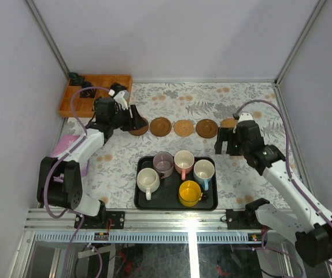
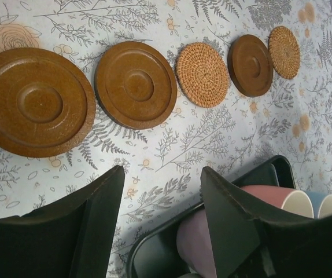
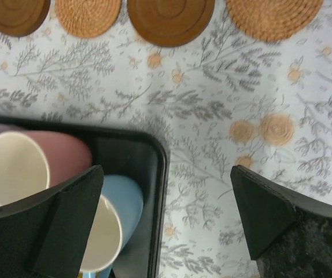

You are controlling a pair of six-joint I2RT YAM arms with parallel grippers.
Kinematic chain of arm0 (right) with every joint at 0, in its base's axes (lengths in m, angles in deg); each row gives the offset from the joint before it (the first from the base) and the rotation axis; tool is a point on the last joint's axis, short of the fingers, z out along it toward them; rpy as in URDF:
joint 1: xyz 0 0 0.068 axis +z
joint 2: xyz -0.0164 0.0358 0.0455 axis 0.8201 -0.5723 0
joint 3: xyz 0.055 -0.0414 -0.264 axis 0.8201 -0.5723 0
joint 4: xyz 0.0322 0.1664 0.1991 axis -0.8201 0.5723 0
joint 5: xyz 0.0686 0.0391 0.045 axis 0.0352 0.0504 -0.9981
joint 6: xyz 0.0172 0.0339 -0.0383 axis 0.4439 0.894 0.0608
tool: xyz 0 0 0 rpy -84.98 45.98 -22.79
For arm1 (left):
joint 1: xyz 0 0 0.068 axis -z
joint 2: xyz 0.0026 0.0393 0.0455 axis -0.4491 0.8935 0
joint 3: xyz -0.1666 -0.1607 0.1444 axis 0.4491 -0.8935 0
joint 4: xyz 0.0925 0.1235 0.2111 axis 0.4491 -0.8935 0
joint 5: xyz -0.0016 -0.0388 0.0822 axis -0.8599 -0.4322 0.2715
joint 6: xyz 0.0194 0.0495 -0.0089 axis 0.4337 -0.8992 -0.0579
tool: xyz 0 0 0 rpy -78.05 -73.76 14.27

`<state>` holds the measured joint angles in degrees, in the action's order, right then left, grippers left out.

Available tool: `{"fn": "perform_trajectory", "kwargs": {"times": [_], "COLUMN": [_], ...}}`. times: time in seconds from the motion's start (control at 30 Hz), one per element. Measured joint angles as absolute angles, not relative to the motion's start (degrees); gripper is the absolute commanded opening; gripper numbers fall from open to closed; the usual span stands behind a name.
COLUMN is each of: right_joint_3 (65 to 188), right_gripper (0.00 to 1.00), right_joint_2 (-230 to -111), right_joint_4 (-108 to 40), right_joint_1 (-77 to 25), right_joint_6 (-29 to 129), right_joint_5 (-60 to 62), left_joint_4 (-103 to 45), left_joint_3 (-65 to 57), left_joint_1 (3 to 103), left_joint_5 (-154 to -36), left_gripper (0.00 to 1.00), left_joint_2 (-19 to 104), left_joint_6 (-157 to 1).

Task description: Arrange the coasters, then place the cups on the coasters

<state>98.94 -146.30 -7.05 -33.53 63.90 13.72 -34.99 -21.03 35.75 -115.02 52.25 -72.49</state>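
Five coasters lie in a row on the floral cloth: dark wood (image 1: 161, 126), woven (image 1: 183, 127), dark wood (image 1: 206, 128), one half under my left gripper (image 1: 136, 119), and one (image 1: 229, 122) at my right gripper (image 1: 228, 142). The left wrist view shows all of them, from the big brown disc (image 2: 36, 101) to the far woven one (image 2: 284, 51). Cream (image 1: 148, 180), mauve (image 1: 163, 164), pink (image 1: 184, 162), blue (image 1: 204, 172) and yellow (image 1: 190, 193) cups stand on the black tray (image 1: 212, 202). Both the left gripper (image 2: 163, 174) and the right gripper (image 3: 166, 169) are open and hold nothing.
An orange wooden compartment box (image 1: 93, 92) sits at the back left. A pink object (image 1: 67, 145) lies by the left arm. The tray's corner (image 3: 160, 174) is just below the right gripper, with the blue cup (image 3: 117, 214) beside its left finger. Walls close both sides.
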Motion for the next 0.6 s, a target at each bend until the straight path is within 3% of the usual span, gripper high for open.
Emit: {"fn": "perform_trajectory", "kwargs": {"times": [0.27,0.6], "right_joint_3": [92.85,92.58], "right_gripper": [1.0,1.0], "right_joint_2": [-135.37,-134.16], "right_joint_4": [-2.2,-0.85], "right_joint_1": [-29.71,-19.91], "right_joint_6": [66.66,69.61], "right_joint_5": [10.29,9.44], "left_joint_4": [-35.14,-35.86], "left_joint_3": [-24.46,-25.38], "left_joint_1": [36.03,36.03], "left_joint_5": [-114.6,-114.01], "left_gripper": [0.56,0.57], "left_joint_2": [46.65,42.94], "left_joint_6": [-72.4,-72.22]}}
